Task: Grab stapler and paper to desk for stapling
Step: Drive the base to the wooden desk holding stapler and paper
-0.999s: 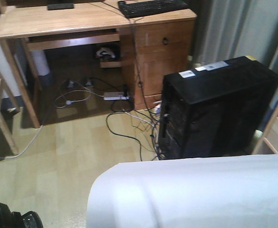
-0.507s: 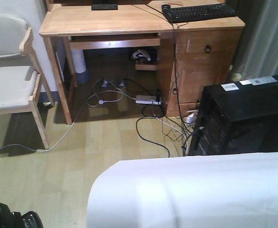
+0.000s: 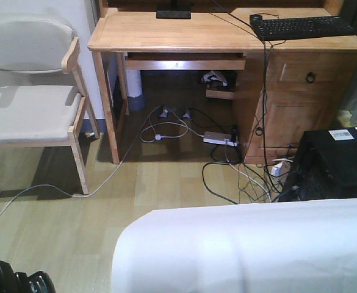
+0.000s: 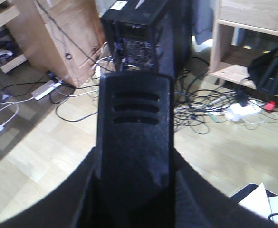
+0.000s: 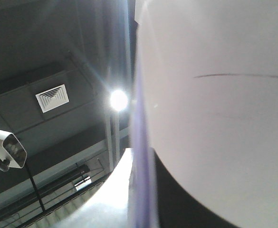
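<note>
The large curved white paper sheet (image 3: 245, 244) sits well short of the light wooden bench (image 3: 166, 36); the stapler isn't identifiable. The left gripper's fingers are closed. Tangled floor cables (image 3: 251, 186) could snag the base.

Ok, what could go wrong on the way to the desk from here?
The loose cables on the floor before the desk could snag the mobile base. The paper hides the lower front view, so near obstacles, like the black computer tower, may go unseen.
</note>
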